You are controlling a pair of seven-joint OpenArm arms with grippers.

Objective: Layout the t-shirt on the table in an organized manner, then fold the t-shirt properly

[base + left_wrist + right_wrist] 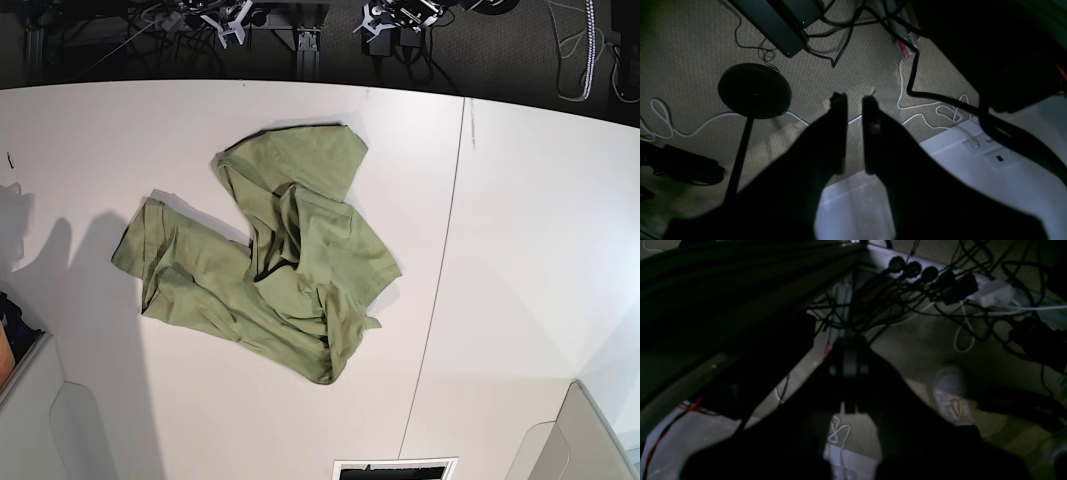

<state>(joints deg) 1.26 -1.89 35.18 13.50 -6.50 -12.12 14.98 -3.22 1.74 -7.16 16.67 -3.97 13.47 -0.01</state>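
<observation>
The olive-green t-shirt (270, 265) lies crumpled and partly folded over itself near the middle of the white table (530, 200). Neither gripper shows in the base view. In the left wrist view my left gripper (854, 100) hangs past the table's edge (1007, 186) above the carpet, its fingers a small gap apart with nothing between them. In the right wrist view my right gripper (850, 346) also points down at the floor, its dark fingers pressed together and empty. The t-shirt is out of both wrist views.
A thin dark seam (445, 260) runs down the table right of the shirt. Grey housings sit at the lower corners (40, 400). On the carpet are a black round stand base (754, 90), cables, a power strip (940, 276) and a white shoe (952, 396).
</observation>
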